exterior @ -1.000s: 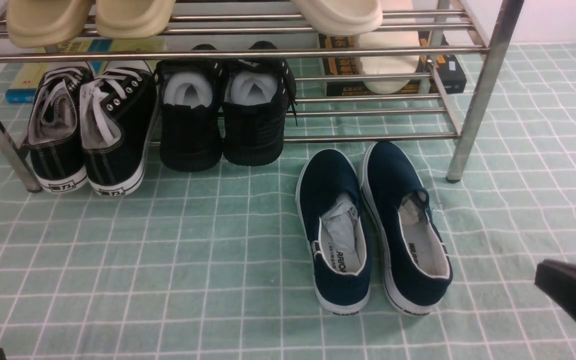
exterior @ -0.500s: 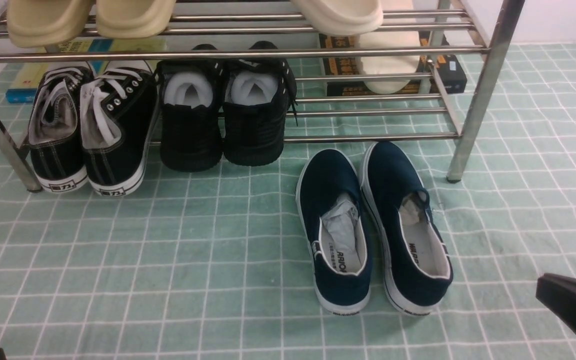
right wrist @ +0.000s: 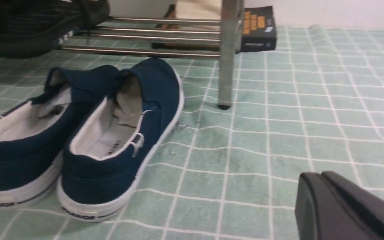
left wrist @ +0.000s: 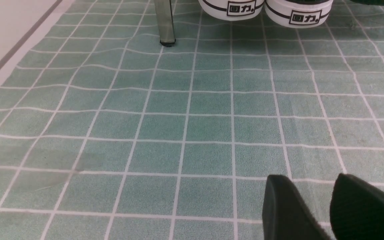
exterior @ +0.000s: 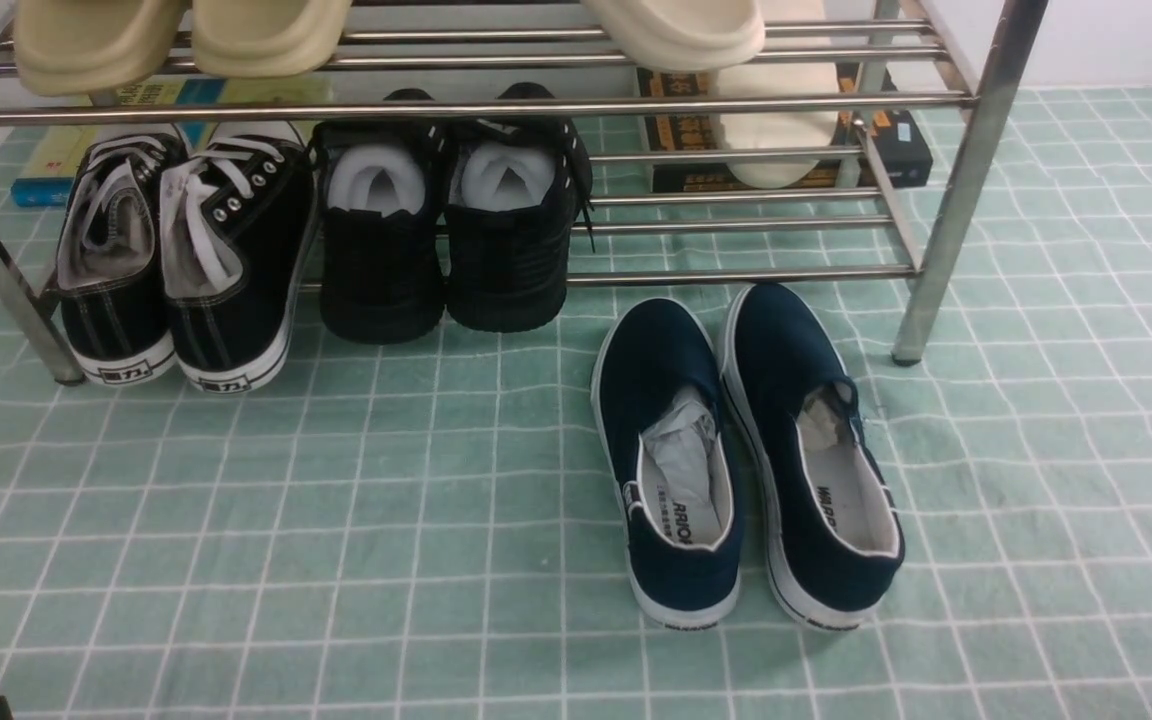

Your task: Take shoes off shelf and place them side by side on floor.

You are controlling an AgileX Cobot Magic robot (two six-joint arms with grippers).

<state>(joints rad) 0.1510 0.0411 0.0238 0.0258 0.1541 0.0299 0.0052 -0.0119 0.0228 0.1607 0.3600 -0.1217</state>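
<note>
My right hand (right wrist: 315, 186) has left the front view, pads pressed together, empty; left hand (left wrist: 312, 196) narrowly parted. Canvas shoes (exterior: 746, 450) sit paired on the gridded cloth floor (exterior: 336, 520).

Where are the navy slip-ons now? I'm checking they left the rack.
In the front view, the navy slip-ons sit side by side on the floor, right of centre, toes toward the shelf beside its right front leg.

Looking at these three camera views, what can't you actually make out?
- Beige slippers: front view's top edge cuts them off.
- Books behind the shelf: rods and a pale slipper hide the titles.
- Left gripper: wrist view's edge crops it.
- Navy shoes: heel print too small to read in the front view.
</note>
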